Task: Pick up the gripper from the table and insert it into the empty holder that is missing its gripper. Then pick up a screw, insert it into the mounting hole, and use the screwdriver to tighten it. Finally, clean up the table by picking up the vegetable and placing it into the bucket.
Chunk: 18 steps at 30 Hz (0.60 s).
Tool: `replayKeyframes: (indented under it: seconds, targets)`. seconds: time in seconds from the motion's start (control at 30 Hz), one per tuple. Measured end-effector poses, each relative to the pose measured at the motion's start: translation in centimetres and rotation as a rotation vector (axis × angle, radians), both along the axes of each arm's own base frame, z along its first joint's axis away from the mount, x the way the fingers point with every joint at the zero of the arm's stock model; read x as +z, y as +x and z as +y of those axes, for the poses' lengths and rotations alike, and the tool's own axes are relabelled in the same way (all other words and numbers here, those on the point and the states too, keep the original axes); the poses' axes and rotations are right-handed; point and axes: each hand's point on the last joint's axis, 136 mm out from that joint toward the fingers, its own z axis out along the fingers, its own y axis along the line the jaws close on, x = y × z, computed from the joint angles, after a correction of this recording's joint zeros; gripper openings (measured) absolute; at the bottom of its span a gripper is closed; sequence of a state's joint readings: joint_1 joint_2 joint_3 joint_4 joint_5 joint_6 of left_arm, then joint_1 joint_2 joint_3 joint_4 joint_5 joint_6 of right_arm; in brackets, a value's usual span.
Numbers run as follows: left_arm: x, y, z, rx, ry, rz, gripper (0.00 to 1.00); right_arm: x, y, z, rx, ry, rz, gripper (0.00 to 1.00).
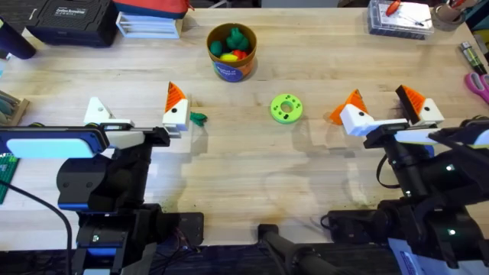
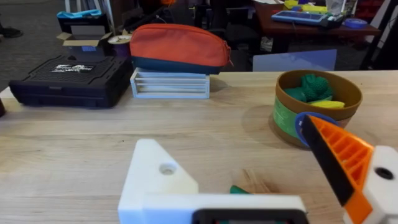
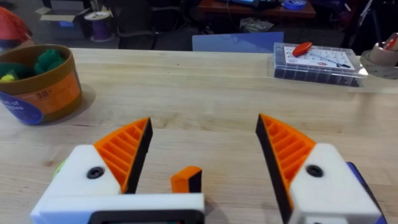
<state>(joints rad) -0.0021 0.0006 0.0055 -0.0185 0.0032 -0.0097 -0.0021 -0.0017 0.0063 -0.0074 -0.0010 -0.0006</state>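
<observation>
Even, bright room light falls from above on the pale wooden counter (image 1: 306,153), so shadows are short and soft, as under the bucket (image 1: 231,52). No strong glare. In both wrist views the near fingers (image 3: 124,152) are slightly soft, and the room behind is dimmer.

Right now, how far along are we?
Nothing looks done. One holder on the left gripper is bare white, no orange tip. The right gripper stands open around a small orange piece on the table, likely the loose gripper. Screw and tightening remain; the vegetable lies on the table, outside the bucket.
</observation>
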Motion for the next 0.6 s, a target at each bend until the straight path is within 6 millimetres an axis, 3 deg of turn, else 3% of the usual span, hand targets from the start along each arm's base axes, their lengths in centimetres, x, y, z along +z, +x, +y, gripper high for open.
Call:
replayKeyframes:
  seconds: [0.43,0.6]
  targets:
    - [0.2,-0.2,0.0,0.002,-0.006,0.034,0.994,0.9,-0.2,0.0,0.004,-0.034,-0.007,0.994]
    - [4.4,-0.8,0.1,0.007,-0.003,0.136,0.994,3.1,-1.3,0.0,0.006,-0.038,0.107,0.994]
